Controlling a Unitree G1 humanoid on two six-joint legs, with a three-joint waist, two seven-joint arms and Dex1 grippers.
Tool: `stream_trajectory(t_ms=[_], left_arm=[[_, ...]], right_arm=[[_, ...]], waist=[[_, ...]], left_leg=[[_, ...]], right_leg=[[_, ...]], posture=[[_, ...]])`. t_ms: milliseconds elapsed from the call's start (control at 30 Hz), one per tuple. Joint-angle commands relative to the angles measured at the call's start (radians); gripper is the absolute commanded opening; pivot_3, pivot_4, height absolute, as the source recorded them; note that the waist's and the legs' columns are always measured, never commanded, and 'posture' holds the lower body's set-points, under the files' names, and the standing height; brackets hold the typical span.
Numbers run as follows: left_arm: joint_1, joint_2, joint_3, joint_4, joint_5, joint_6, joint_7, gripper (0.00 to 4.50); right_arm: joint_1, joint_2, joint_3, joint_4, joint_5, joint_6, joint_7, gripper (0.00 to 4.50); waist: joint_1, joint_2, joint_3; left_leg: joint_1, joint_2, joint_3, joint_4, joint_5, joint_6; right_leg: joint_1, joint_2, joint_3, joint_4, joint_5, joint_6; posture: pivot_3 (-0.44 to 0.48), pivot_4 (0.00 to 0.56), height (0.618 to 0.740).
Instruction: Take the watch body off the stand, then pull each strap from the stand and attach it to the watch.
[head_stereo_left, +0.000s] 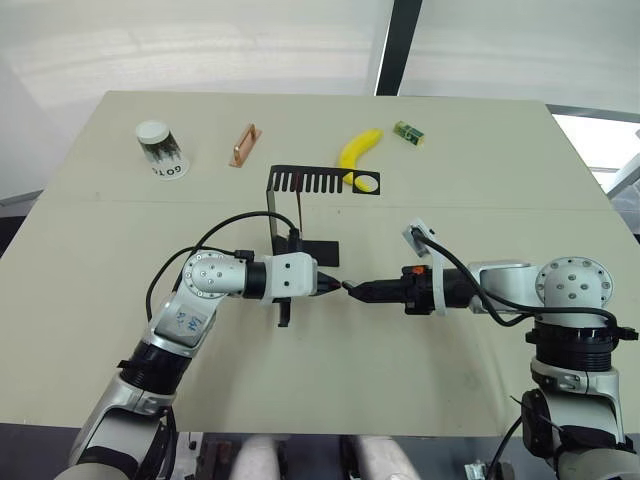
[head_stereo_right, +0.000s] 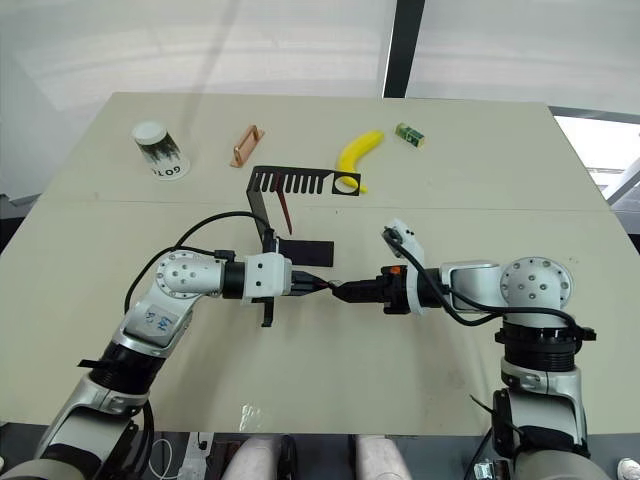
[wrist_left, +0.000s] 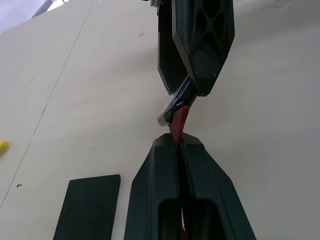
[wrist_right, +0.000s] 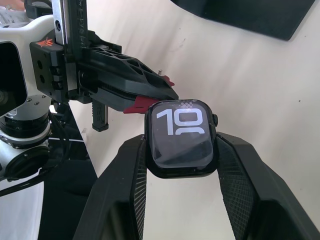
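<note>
The right gripper (wrist_right: 181, 150) pinches the watch body (wrist_right: 181, 137) by its sides, screen up; the left gripper (wrist_left: 179, 145) is pressed together on a maroon strap (wrist_left: 178, 122), whose tip meets the body's edge. To seat it well, I judge the strap end should stay square to the slot and slide in straight, without twisting. They meet above mid-table, near the front of the stand (head_stereo_left: 290, 215), where the second strap (head_stereo_right: 285, 212) hangs.
</note>
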Motion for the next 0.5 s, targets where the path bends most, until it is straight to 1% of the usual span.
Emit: stream_trajectory(t_ms=[33, 500], left_arm=[[-0.032, -0.022, -0.013, -0.04, -0.017, -0.028, 0.007, 0.0], [-0.027, -0.031, -0.019, -0.042, -0.013, -0.018, 0.014, 0.0]], right_arm=[[-0.019, 0.018, 0.002, -0.017, 0.037, 0.005, 0.03, 1.52], [-0.013, 0.013, 0.021, -0.081, 0.024, 0.005, 0.045, 1.52]], waist=[[0.0, 0.0, 0.0], [0.0, 0.0, 0.0]], left_leg=[[0.0, 0.0, 0.0, 0.0, 0.0, 0.0], [0.0, 0.0, 0.0, 0.0, 0.0, 0.0]], right_leg=[[0.0, 0.0, 0.0, 0.0, 0.0, 0.0], [0.0, 0.0, 0.0, 0.0, 0.0, 0.0]], posture=[[0.0, 0.15, 0.74], [0.0, 0.15, 0.74]])
